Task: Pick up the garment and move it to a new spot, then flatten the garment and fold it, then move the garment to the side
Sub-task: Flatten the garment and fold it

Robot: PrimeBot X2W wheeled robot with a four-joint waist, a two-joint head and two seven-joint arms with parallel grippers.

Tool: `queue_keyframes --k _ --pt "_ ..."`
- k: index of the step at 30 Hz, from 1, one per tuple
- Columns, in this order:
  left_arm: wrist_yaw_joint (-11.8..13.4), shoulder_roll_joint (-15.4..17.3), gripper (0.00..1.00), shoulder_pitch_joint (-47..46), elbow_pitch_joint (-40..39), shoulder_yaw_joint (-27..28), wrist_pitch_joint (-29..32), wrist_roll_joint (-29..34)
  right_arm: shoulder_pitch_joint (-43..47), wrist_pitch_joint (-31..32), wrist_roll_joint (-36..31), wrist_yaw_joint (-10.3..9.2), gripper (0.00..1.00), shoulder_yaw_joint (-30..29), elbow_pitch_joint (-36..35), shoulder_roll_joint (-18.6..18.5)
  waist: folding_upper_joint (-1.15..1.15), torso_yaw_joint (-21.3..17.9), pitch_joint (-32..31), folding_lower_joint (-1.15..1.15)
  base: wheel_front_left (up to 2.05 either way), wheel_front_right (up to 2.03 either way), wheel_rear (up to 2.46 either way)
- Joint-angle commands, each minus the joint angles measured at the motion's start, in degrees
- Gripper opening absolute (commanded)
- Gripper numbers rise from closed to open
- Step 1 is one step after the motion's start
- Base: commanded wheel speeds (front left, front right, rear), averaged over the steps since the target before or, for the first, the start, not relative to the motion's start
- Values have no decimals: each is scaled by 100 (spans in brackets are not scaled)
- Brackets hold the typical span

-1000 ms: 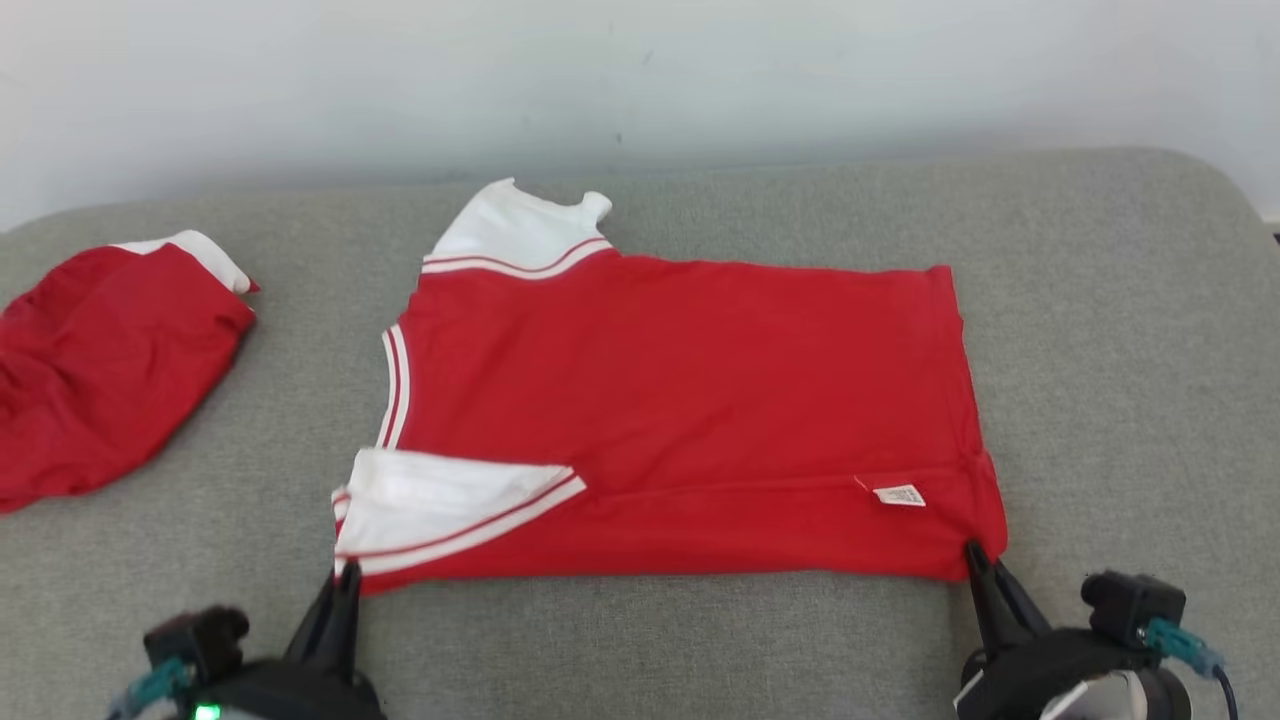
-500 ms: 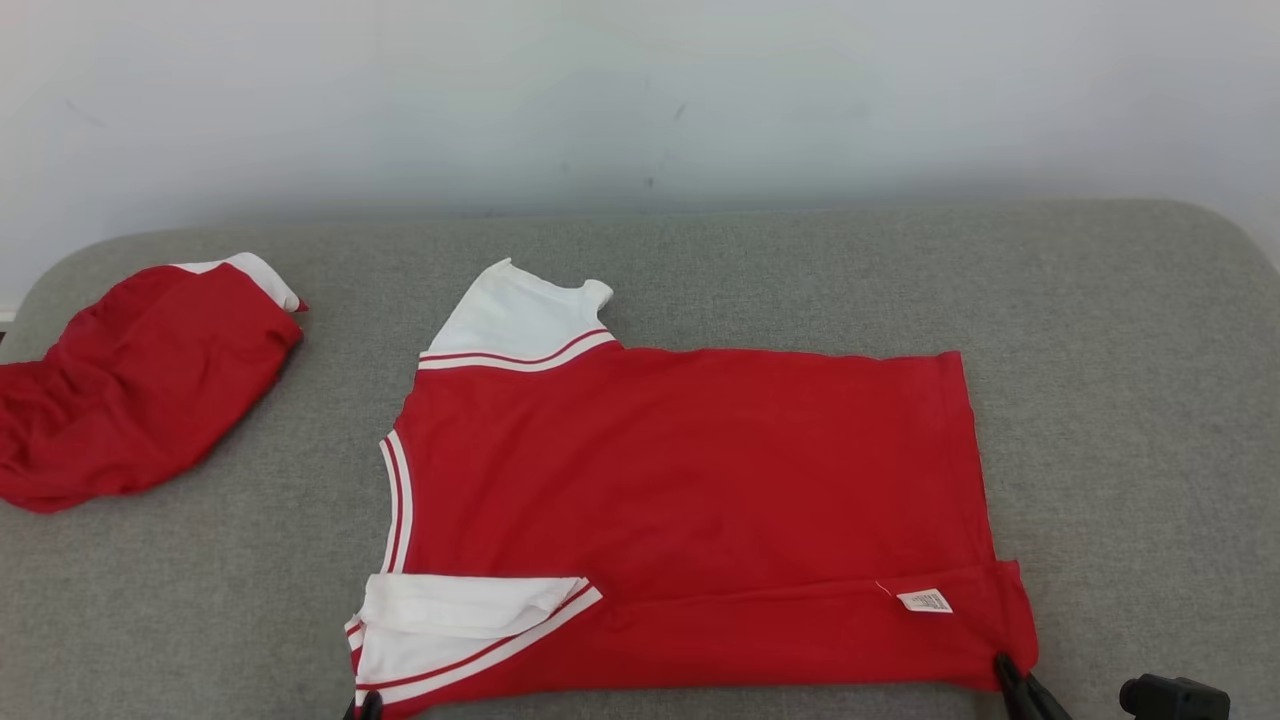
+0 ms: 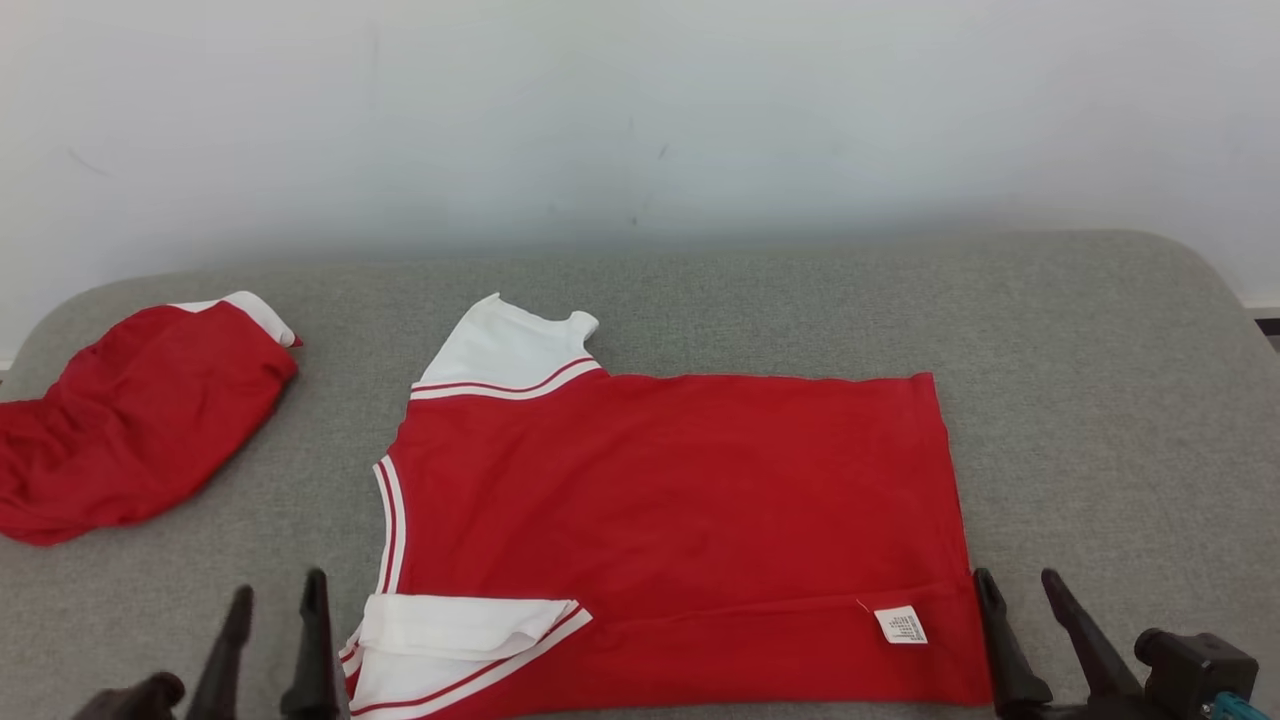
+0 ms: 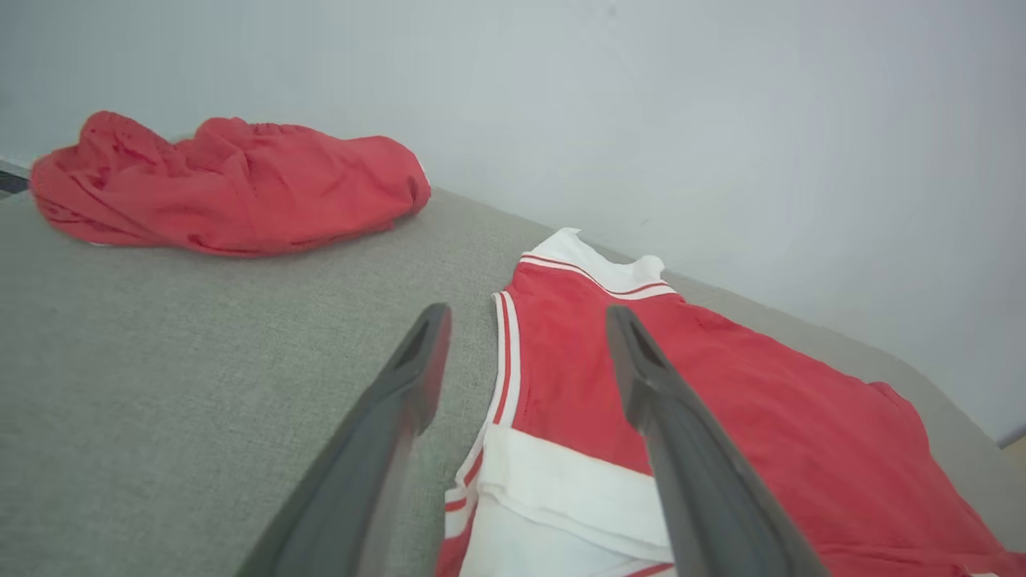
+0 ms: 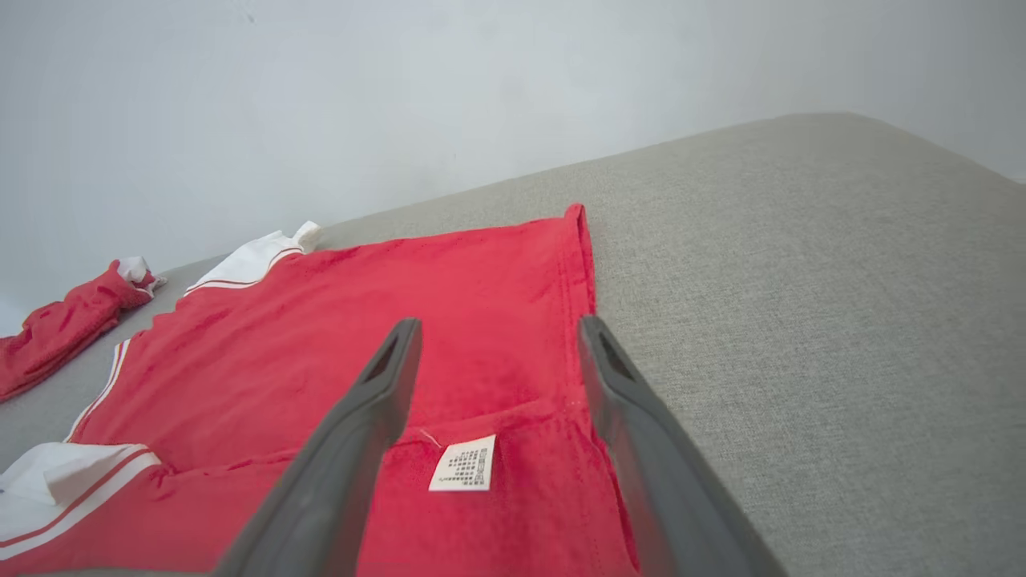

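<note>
Opened off garment (image 3: 670,520), left fingers (image 3: 315,645) and right fingers (image 3: 1003,640) sit cropped.

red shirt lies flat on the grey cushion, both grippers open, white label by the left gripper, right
No: the label sits by the right gripper, as the head view shows; the rest is right.

Crumpled red bundle (image 3: 130,420); grey cushion (image 3: 1100,400)

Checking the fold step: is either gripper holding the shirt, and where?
Nothing is held: left gripper and right gripper both stand open by the shirt's near corners.
</note>
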Motion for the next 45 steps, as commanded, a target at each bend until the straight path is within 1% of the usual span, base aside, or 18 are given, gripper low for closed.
queue_keyframes --k 1,4,6,11,14,17,20,26,30,33,36,40,45 --pt "29 -79 100 -36 -227 217 -15 286 -62 -189 -115 -16 100 -4 -113 56 0 -17 -27 1 0 0 0" --pt "110 -192 100 -12 -619 541 -12 746 -79 -490 -287 -16 100 -28 -253 127 0 -8 -48 1 0 0 0" --pt "90 -226 100 -15 -792 727 -13 1010 -68 -696 -412 -16 100 -46 -332 158 0 5 -53 1 0 0 0" --pt "-127 -285 100 118 -960 1022 -14 1435 -1 -1017 -618 -16 100 -83 -371 219 0 28 -82 1 0 0 0" --pt "-299 -236 100 242 -936 1034 -14 1622 49 -1104 -692 -16 100 -100 -311 259 0 29 -93 1 0 0 0" --pt "-421 -298 100 348 -877 1055 -14 1671 103 -1161 -783 -16 100 -113 -245 307 0 36 -99 1 0 0 0" --pt "-472 -353 100 431 -823 1080 -14 1763 174 -1203 -850 -16 100 -77 -157 333 0 41 -95 1 0 0 0" --pt "-525 -452 100 459 -735 1136 -14 1812 187 -1232 -916 -16 100 -55 -73 347 0 64 -80 1 0 0 0" --pt "-569 -490 100 219 -576 1108 -14 1760 64 -1242 -858 -16 100 -22 -14 308 0 81 -32 1 0 0 0" --pt "-624 -356 100 -102 -407 1011 -15 1773 -154 -1219 -828 -16 100 -22 65 212 0 63 69 1 0 0 0" --pt "-647 -104 100 -657 -194 830 18 1737 -528 -1092 -783 -16 100 -52 166 102 0 4 241 1 0 0 0" --pt "-664 388 100 -1666 118 482 338 1678 -1279 -737 -778 -16 100 -58 319 -71 0 -124 631 1 0 0 0" --pt "-661 990 100 -3038 413 -172 796 1241 -2362 -42 -742 -16 100 35 688 -323 0 -298 1252 1 0 0 0"
